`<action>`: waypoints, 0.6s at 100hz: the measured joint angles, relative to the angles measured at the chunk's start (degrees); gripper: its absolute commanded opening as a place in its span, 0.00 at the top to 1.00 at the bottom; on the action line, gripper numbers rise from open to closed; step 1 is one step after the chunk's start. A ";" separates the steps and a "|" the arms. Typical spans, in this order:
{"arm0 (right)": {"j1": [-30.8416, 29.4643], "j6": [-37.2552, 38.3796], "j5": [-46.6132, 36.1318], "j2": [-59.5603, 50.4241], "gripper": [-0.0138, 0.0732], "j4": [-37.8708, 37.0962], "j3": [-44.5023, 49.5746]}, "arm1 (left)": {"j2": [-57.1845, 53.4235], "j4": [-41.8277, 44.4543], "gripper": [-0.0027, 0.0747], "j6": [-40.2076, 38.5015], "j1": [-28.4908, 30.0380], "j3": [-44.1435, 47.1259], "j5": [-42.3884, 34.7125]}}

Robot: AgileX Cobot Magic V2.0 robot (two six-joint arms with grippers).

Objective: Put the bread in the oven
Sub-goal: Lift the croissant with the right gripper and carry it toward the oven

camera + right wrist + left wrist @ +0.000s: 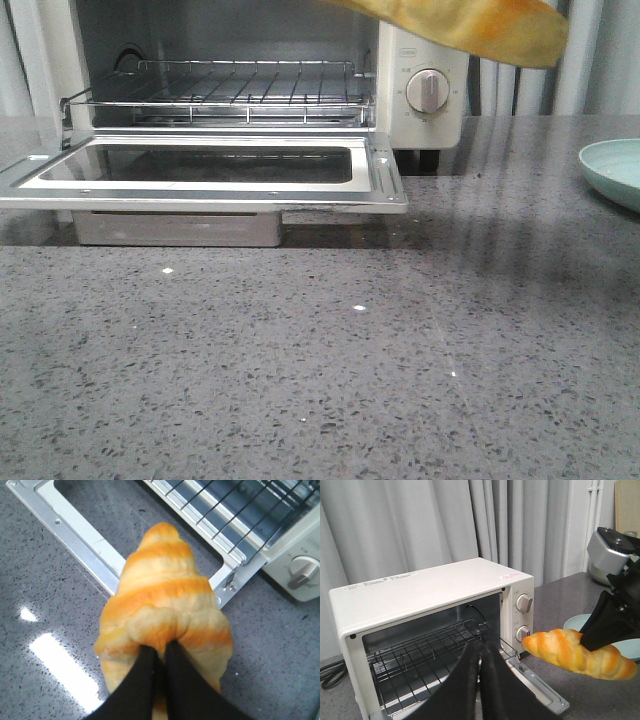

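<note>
The bread (162, 605) is a golden roll with orange ridges, held in the air by my right gripper (160, 647), whose black fingers are shut on its middle. It hangs in front of the oven's right side, over the corner of the dropped door; it also shows as the bread (577, 652) and, cut by the top edge, the bread (470, 25). The cream oven (420, 60) stands open with its door (385, 170) flat and its wire rack (230, 85) bare. My left gripper (481, 652) is shut on nothing, raised in front of the oven's opening.
A pale green plate (612, 170) lies at the table's right edge. The oven's two knobs (524, 617) face forward on its right panel. A tan, board-like object stands beyond the right arm. Grey curtains hang behind, and a black cable (330, 675) trails left of the oven.
</note>
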 measured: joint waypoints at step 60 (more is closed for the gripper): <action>0.00 -0.60 1.65 15.72 0.93 -6.16 -17.18 | 0.00 -0.10 0.99 -0.11 0.00 0.00 0.00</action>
